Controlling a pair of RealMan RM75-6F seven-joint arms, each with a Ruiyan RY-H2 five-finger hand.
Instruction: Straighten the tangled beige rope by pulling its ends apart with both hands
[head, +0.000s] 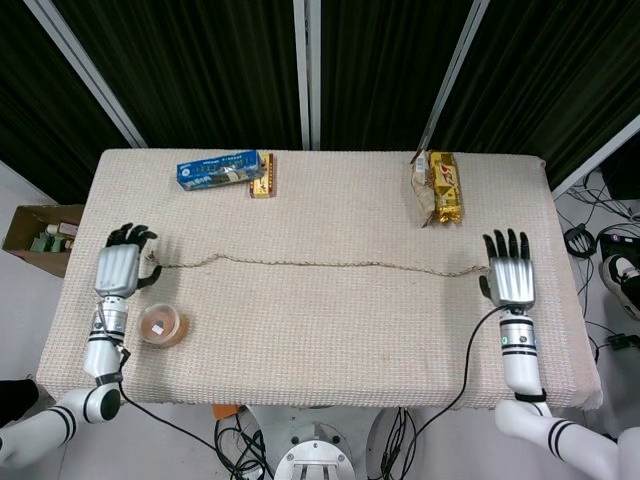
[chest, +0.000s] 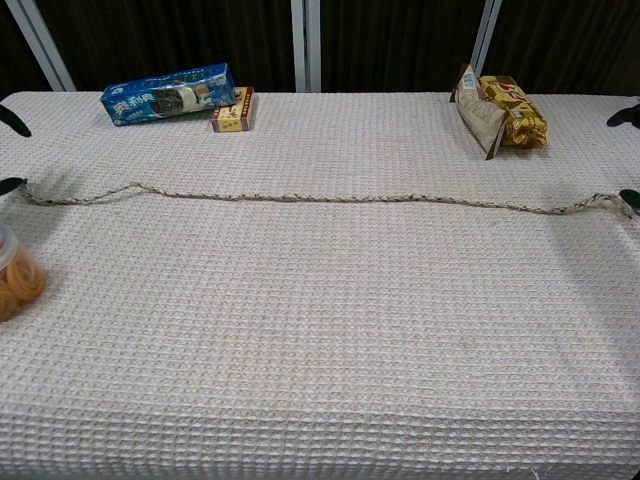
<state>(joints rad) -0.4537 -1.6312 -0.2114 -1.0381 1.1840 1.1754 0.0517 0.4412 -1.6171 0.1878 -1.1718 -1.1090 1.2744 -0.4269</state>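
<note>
Both robot hands, left (head: 118, 271) and right (head: 510, 273), seem spread, releasing the rope (head: 320, 265).

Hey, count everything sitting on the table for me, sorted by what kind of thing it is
Rope: 1, the beige rope
Snack packets: 3, blue packet, yellow packet, brown packet
Small boxes: 1, small box
Containers: 1, round tub
Total: 6

Your rope (head: 320, 265) runs across the table (head: 330, 340) between left hand (head: 118, 268) and right hand (head: 512, 278); snack bags (head: 438, 186) behind it, bowl (head: 161, 324) in front-left.
</note>
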